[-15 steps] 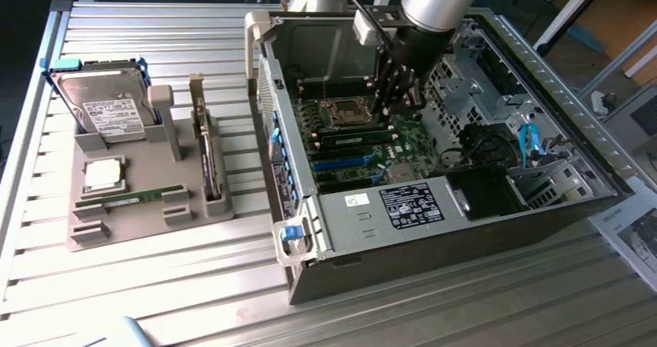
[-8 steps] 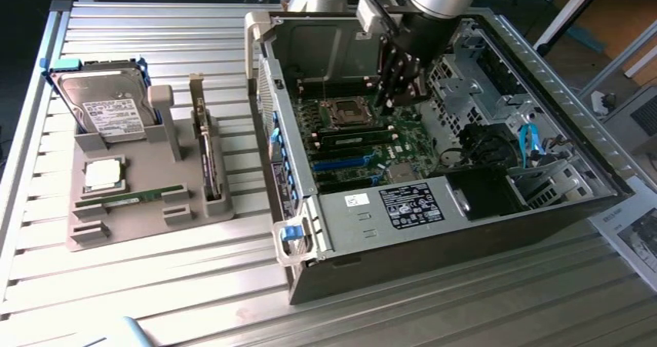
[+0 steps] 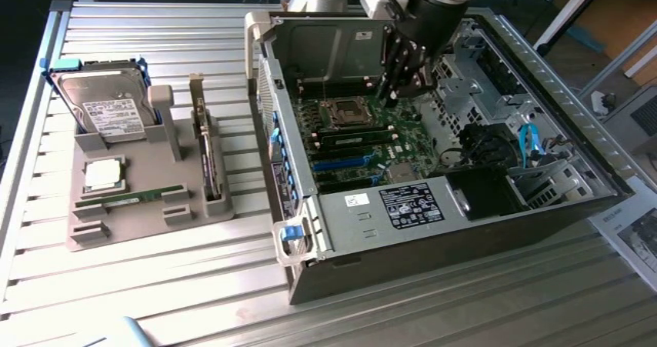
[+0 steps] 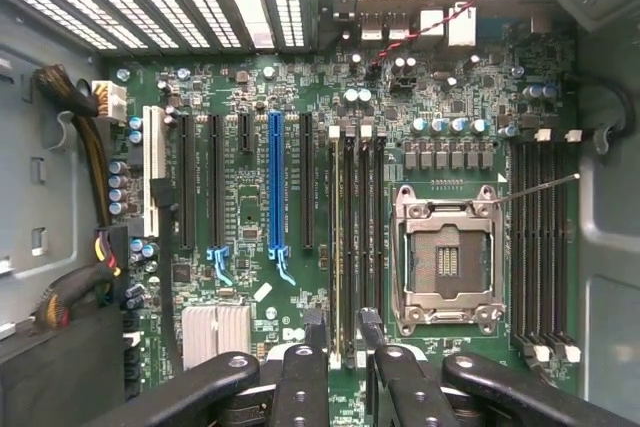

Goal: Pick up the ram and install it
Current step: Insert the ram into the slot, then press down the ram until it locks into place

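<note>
The black 2-fingered gripper point(image 4: 343, 322) hangs inside the open grey computer case point(image 3: 339, 218), jaws apart and empty. The slim green ram stick point(image 3: 128, 198) lies on the grey tray point(image 3: 138, 225), at the exterior view's left.

Slim green ram point(image 3: 137, 198) lying lengthwise, cradled in gray holder point(image 3: 141, 168)

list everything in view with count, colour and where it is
table: one, silver slats, under everything
holder: one, grey, exterior view's left
hard drive: one, silver, white label, upright in holder
processor chip: one, silver, flat in holder
ram: one, green, flat in holder's front
card: one, dark, on edge in holder's side slot
computer case: one, dark grey, open, exterior view's right
motherboard: one, green, inside case
gripper: one, black, open, above motherboard's memory slots
</note>
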